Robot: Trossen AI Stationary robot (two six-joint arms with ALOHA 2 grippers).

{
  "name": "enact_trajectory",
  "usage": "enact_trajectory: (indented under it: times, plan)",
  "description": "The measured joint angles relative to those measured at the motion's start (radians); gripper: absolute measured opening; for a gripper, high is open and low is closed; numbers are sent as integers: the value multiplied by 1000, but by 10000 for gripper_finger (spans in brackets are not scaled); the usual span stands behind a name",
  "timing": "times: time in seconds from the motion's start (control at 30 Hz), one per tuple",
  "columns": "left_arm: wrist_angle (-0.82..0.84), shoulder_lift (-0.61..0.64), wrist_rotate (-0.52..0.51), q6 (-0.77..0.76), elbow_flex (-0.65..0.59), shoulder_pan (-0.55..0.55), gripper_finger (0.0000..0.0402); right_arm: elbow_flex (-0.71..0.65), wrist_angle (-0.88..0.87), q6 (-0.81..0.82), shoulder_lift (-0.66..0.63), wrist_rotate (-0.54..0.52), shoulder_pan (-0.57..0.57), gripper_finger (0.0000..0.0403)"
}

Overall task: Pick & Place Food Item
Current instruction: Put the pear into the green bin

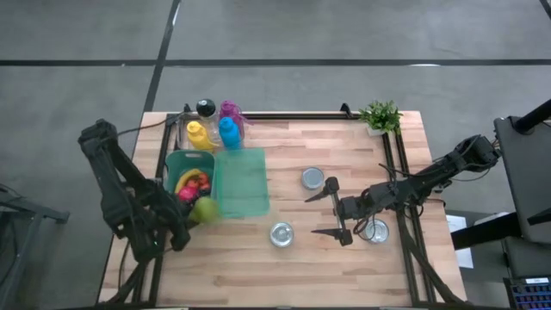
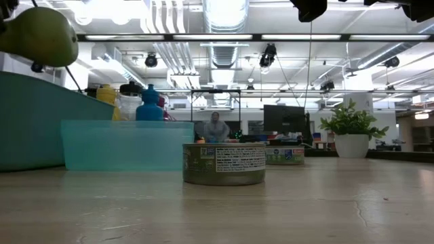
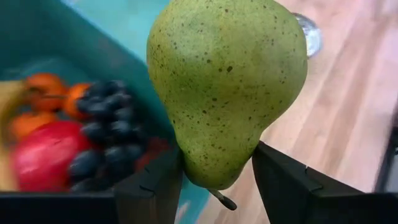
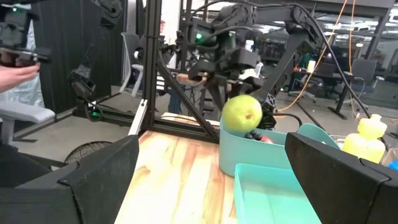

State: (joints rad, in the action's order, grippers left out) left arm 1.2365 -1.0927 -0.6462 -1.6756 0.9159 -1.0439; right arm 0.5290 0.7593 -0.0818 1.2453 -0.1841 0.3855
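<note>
You're holding a green pear (image 3: 227, 87) up off the bench (image 1: 293, 267), pinched at its narrow stem end between the two dark fingers (image 3: 149, 193) of your left gripper (image 1: 188, 226). In the left wrist view the pear is hanging stem-down with its wide end pointing away from the camera. From overhead, the pear is sitting at the near corner of the teal bin (image 1: 185, 161), just over its edge and right beside the shallow teal tray (image 1: 242, 182). In the low view it's floating high at the upper left, clear of the bench surface.

Inside the bin you're looking at a banana (image 1: 186, 178), something red and something pink, dark grapes (image 3: 106, 134) and a couple of orange fruits (image 3: 43, 83). Behind the bin are standing a yellow bottle (image 1: 197, 135), a blue bottle (image 1: 228, 133), a clear dark-capped one (image 1: 206, 110) and a purple item (image 1: 230, 110).

Out on the open bench, three tin cans are resting well apart: one near the tray's far side (image 1: 313, 178), one toward the front (image 1: 281, 233), and one under your right arm (image 1: 376, 231). Your right gripper (image 1: 334, 212) is hovering between those cans with its fingers spread wide and nothing between them. A small potted plant (image 1: 380, 115) is sitting at the far right corner. In the right wrist view, a person's hand (image 4: 13, 72) is showing at the edge of the room.
</note>
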Motion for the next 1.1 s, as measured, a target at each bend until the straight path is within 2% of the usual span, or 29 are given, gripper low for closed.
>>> enact_trajectory:
  times: [0.27, 0.37, 0.7, 1.0, 1.1]
  plan:
    - [309, -2, 51, -132, 146, 0, 183, 0, 0, 0, 0, 0, 0, 400]
    - [332, 3, 86, -157, 150, 0, 183, 0, 0, 0, 0, 0, 0, 400]
    - [335, 80, 174, -242, -12, 5, 183, 0, 0, 0, 0, 0, 0, 400]
    - [335, 167, 209, -367, -139, 7, 183, 0, 0, 0, 0, 0, 0, 400]
    - [334, 175, 213, -390, -141, 12, 183, 0, 0, 0, 0, 0, 0, 400]
